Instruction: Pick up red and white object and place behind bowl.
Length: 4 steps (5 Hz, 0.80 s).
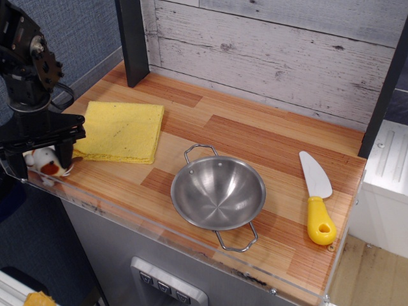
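Observation:
The red and white object (48, 163), a small white plush toy with reddish-brown patches, lies at the table's front-left corner. My gripper (42, 160) hangs over it with one black finger (65, 153) on each side, closed in against the toy, which still rests at table level. The gripper's crossbar hides part of the toy. The shiny steel bowl (218, 191) with two wire loop handles sits near the front middle of the table, well to the right of the gripper.
A folded yellow cloth (121, 131) lies just right of and behind the gripper. A white knife with a yellow handle (317, 201) lies at the right. A dark post (132, 41) stands at the back left. The acrylic front edge (127, 217) runs right beside the toy.

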Tool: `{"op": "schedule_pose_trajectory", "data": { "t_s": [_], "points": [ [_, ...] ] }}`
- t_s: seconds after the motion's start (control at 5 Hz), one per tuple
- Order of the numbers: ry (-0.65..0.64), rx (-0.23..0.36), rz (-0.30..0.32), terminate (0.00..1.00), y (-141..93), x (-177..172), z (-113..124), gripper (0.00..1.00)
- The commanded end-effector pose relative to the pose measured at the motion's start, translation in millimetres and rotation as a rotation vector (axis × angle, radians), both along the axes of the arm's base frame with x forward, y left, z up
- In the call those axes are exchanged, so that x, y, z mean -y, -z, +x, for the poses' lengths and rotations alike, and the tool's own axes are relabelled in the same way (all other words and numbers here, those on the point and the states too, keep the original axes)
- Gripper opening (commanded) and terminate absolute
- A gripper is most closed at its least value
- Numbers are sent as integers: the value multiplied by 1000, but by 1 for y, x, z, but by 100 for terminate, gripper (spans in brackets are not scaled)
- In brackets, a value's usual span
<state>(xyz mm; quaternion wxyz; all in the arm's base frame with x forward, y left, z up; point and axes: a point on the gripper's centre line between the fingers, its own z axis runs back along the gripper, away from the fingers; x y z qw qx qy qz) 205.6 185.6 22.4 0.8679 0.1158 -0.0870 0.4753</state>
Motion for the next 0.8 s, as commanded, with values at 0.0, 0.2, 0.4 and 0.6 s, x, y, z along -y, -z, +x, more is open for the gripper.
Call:
{"op": "schedule_pose_trajectory", "data": {
  "t_s": [0.0, 0.2, 0.4, 0.6],
  "points": [
    [-20, 24, 13, 0, -7, -1, -6, 0],
    [-24, 31, 8, 0, -8, -1, -8, 0],
    [-27, 37, 8, 0, -9, 1, -10, 0],
    [-24, 64, 24, 0, -30, -1, -1, 0]
  ]
}}
